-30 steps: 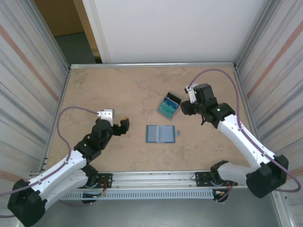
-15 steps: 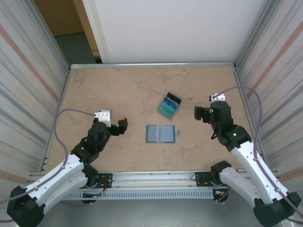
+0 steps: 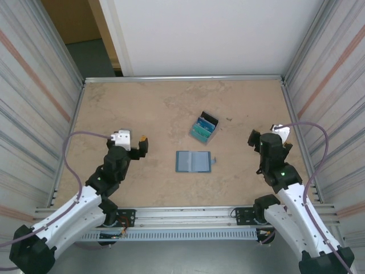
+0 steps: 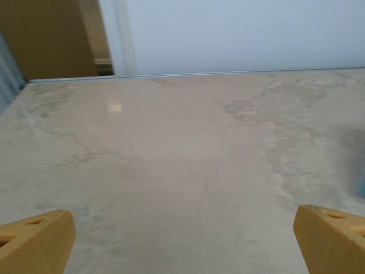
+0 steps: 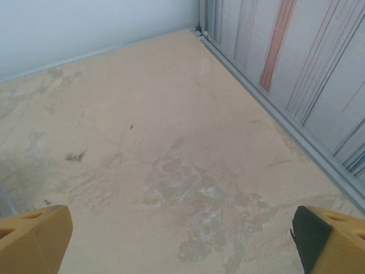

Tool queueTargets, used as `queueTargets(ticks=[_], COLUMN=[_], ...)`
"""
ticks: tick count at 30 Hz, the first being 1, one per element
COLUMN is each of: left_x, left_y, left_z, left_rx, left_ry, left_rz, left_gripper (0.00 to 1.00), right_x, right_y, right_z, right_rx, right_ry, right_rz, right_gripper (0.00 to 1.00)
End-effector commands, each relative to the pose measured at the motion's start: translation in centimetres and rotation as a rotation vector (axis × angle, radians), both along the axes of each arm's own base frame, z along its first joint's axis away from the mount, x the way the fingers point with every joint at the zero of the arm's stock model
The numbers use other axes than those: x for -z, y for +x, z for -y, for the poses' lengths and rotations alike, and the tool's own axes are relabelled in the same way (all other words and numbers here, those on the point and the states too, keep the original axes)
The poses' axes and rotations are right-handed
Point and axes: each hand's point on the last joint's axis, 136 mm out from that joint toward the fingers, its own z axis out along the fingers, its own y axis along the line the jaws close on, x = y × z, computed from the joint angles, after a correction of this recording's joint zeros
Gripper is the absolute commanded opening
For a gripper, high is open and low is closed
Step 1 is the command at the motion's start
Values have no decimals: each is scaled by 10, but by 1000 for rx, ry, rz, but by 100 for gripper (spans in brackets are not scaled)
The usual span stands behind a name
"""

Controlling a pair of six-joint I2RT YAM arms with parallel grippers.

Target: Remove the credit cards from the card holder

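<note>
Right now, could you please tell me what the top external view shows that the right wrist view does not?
The top external view takes in the card holder lying open and flat mid-table, the credit cards in a row in a clear tray just beyond it, apart from it, and the left gripper, open and empty. The right wrist view gives a close look at the right gripper and its yellow pads, spread wide with nothing between them, and a dark speck on the surface. Both share the tan table and the striped right wall.
</note>
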Motion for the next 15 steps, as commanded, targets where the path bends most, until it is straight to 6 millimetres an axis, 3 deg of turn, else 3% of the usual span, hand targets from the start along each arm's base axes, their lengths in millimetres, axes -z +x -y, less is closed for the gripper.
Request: queueTargets(ticks=[1,8,15], left_x=[-4,11,27], left_y=[11,29,45], left_z=[-21,-59,-69], left_rx=[-60,-144,-117], left_ry=[-18,-23,62], left_rz=[15,-3,8], left_gripper=[99,98,99], right_x=[-5,-3,0], right_y=[6,14,19], right_z=[8,6,2], right_rx=[48,25,-2], right_ry=[-20,-33,-25], right_rz=[37,57,81], right_gripper=[99,99,99])
